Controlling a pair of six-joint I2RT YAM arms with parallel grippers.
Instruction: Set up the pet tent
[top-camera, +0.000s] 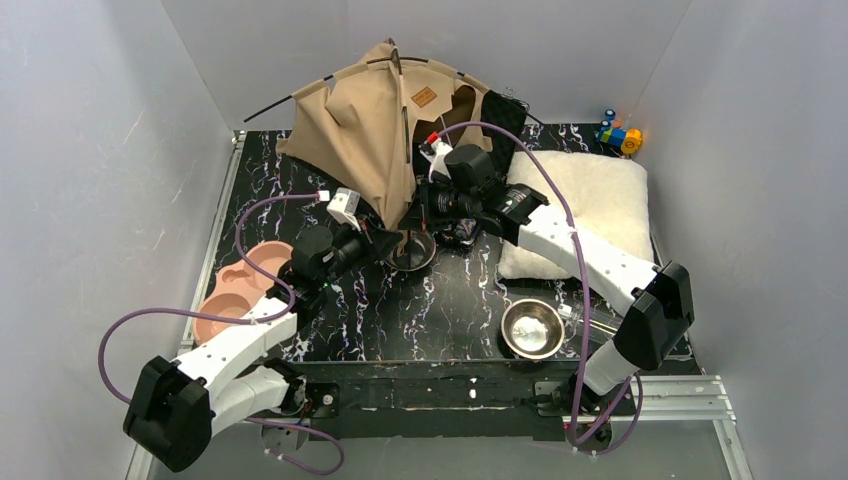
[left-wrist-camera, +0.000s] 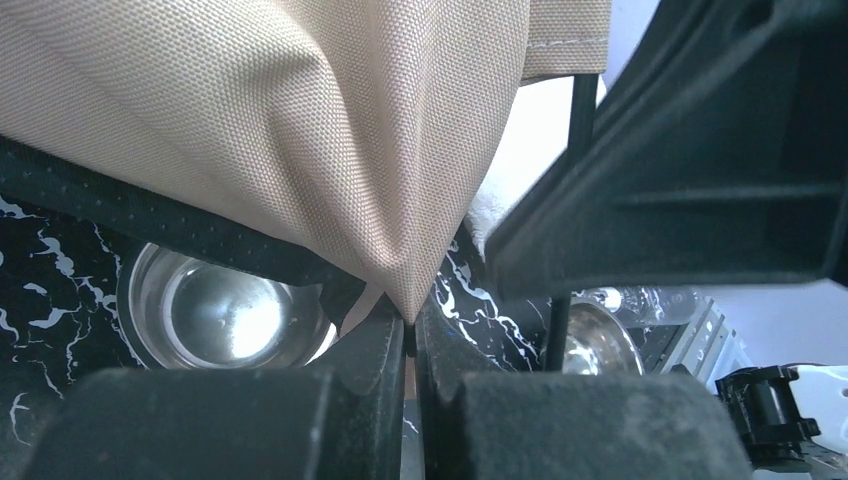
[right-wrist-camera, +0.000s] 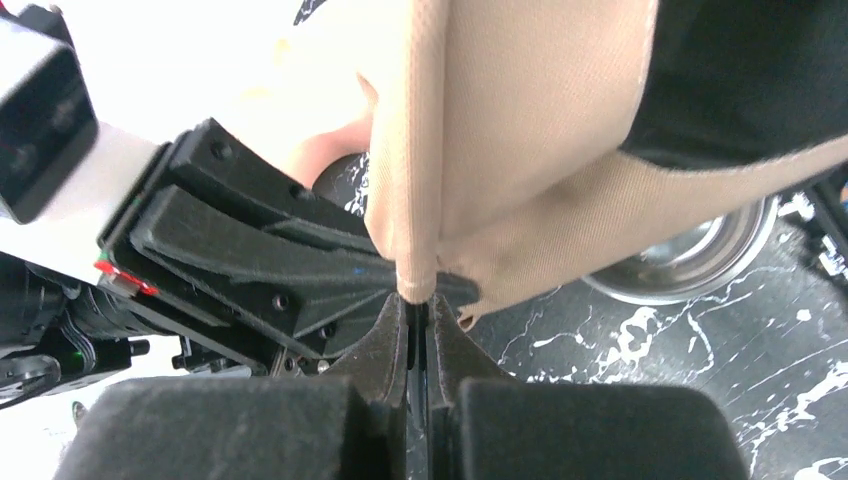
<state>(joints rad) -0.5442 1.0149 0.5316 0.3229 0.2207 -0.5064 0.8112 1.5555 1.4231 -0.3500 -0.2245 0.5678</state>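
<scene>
Tan canvas pet tent (top-camera: 350, 130) stands half-raised at back centre-left of the black marble-patterned tabletop (top-camera: 430, 320). Thin black pole (top-camera: 285, 100) sticks out past its left side; brown label patch (top-camera: 424, 97) near the peak.

Left gripper (left-wrist-camera: 410, 325): fingers pressed together on the tent's lowest fabric corner. Right gripper (right-wrist-camera: 420, 310): also pinched tight on a thin black tent pole, just below the end of its fabric sleeve, from the opposite side. The two heads nearly touch.

Around: small steel bowl (top-camera: 412, 250) directly under the held corner, in the way. Second steel bowl (top-camera: 532, 327) near the front, right of centre. Pink double-well dish (top-camera: 240, 290) at left edge. Fluffy white cushion (top-camera: 590, 205) at right, under the right arm. Colourful toy blocks (top-camera: 620, 135) in far right corner.

Hidden: from above, both wrists cover the pinched corner. Right arm crosses the tent's dark opening; its shape is unclear. In the left wrist view the other gripper's black body blocks the right side.
</scene>
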